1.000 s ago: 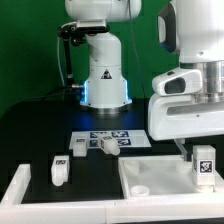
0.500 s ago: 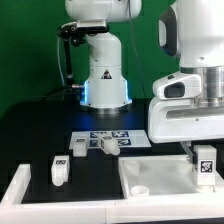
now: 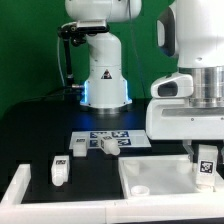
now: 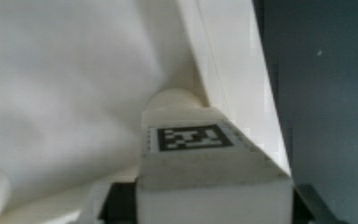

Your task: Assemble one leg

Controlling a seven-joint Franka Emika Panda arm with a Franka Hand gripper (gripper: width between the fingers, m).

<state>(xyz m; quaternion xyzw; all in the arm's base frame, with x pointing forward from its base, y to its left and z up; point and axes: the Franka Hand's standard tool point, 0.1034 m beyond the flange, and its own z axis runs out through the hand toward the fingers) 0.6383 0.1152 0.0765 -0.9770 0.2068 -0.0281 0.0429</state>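
Observation:
My gripper (image 3: 203, 155) is shut on a white leg (image 3: 205, 168) with a black marker tag on it. It holds the leg upright at the exterior view's right edge, over the near corner of the white tabletop (image 3: 150, 172). In the wrist view the leg (image 4: 202, 150) fills the space between my two dark fingers (image 4: 123, 202), with the gripper (image 4: 202, 208) closed on its sides. The tabletop's white surface (image 4: 69, 90) and edge lie right under it. I cannot tell whether the leg's lower end touches the tabletop.
Three more white legs lie on the black table: one (image 3: 60, 170) at the exterior view's left, and two (image 3: 78, 147), (image 3: 108, 143) by the marker board (image 3: 125, 136). A white rail (image 3: 14, 186) runs along the left front. The robot base (image 3: 104, 75) stands behind.
The arm's body above the gripper has shifted very slightly. The held leg stays at the same spot over the tabletop corner.

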